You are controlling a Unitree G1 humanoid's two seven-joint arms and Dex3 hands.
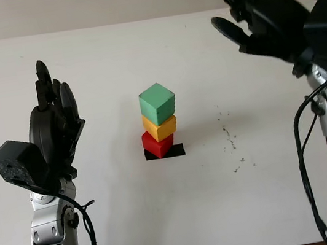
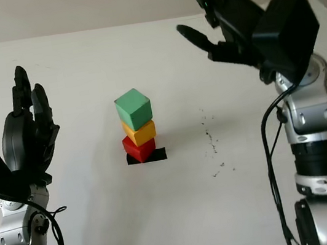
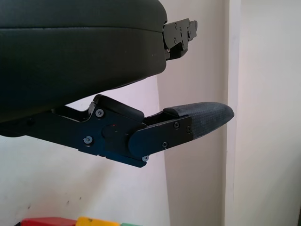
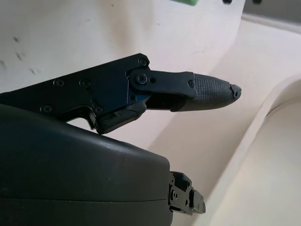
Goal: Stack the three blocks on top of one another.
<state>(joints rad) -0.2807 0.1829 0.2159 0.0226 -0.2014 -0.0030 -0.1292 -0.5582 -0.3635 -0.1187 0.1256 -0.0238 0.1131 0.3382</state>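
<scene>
The three blocks stand stacked between the two hands: the red block (image 1: 157, 143) at the bottom on a black patch (image 1: 164, 152), the yellow block (image 1: 160, 126) on it, the green block (image 1: 158, 103) on top, each turned a little. The left hand (image 1: 55, 124) is raised, open and empty, well off to one side; the right hand (image 1: 258, 11) is likewise open, high on the far side. To my eye the stacking is done; all that remains is keeping both hands clear of the slightly crooked tower.

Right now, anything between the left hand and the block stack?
Nothing. In the left eye view, bare white table runs from the open left hand to the stack: green block on yellow block on red block.
</scene>
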